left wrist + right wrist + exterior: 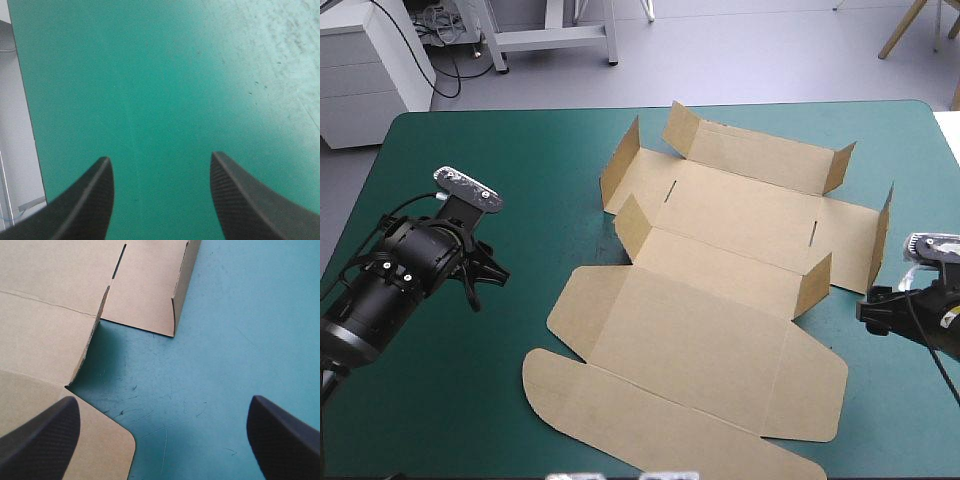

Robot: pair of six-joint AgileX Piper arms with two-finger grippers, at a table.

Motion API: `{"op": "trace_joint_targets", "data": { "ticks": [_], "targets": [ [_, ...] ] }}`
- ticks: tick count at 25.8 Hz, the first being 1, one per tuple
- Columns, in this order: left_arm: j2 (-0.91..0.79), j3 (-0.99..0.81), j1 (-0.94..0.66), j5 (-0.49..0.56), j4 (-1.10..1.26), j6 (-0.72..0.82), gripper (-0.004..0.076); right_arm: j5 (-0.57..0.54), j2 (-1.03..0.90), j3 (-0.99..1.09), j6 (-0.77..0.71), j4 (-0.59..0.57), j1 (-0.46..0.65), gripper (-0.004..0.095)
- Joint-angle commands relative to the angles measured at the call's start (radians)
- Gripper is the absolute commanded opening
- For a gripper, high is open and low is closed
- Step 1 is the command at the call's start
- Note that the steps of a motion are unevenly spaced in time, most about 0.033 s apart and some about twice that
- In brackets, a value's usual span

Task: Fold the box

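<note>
Jaws on your left gripper stand wide apart and empty over bare teal-green cover, well apart from the box to its right. Your right gripper is open wider, holding nothing, just beside the box's right edge where the lid meets a raised side flap. You see the box lying mostly flat mid-table, long axis running near edge to far edge, rounded lid end nearest, far flaps tilted up.

Past the counter lies a pale grey floor. A white drawer cabinet stands far left, a white metal frame beside it, wooden legs far right.
</note>
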State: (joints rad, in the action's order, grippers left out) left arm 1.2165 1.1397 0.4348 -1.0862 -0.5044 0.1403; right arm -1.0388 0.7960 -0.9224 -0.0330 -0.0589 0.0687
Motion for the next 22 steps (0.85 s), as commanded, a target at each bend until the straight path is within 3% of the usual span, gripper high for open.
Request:
{"op": "trace_joint_targets", "data": {
  "ticks": [1,22],
  "targets": [
    [-0.025,0.032,-0.001,0.033,-0.042,0.016,0.0417,0.059,0.002,-0.034,-0.002,-0.005,0.000,0.0819],
    [-0.025,0.032,-0.001,0.033,-0.039,0.016,0.0417,0.034,0.002,-0.043,0.013,0.000,0.000,0.0819]
  ]
}}
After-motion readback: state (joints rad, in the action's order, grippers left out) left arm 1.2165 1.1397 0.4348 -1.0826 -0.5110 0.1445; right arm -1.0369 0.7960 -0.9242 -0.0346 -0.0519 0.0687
